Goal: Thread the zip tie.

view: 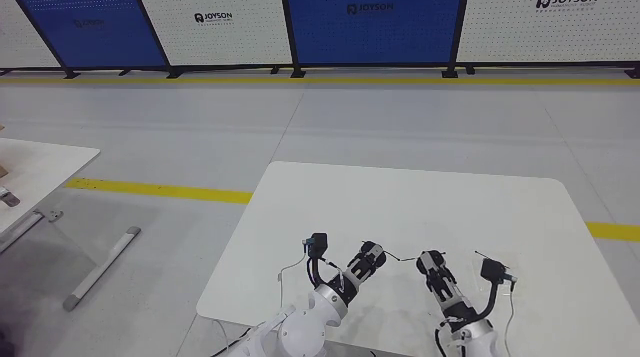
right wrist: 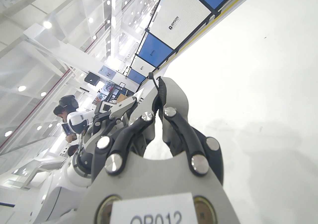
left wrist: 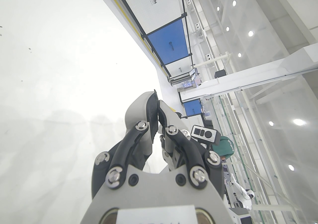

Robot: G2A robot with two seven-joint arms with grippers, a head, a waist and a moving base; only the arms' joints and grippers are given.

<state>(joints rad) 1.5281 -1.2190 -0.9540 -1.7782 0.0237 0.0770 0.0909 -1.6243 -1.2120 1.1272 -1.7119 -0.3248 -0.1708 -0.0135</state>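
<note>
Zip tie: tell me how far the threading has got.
Done: picked up. The right gripper is shut on the tie and the left gripper on its other end. In hand: the tie spans between them over the table. To do: no closed loop shows, so threading tail through head remains.

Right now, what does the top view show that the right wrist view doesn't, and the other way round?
Top view alone gives the layout: the left gripper and right gripper face each other over the white rectangular table, the thin black plastic zip tie stretched between them. Right wrist view alone gives the grip up close: black padded fingertips pressed shut, a short end of the zip tie poking past them. Both share the right gripper, the zip tie and the white tabletop.
</note>
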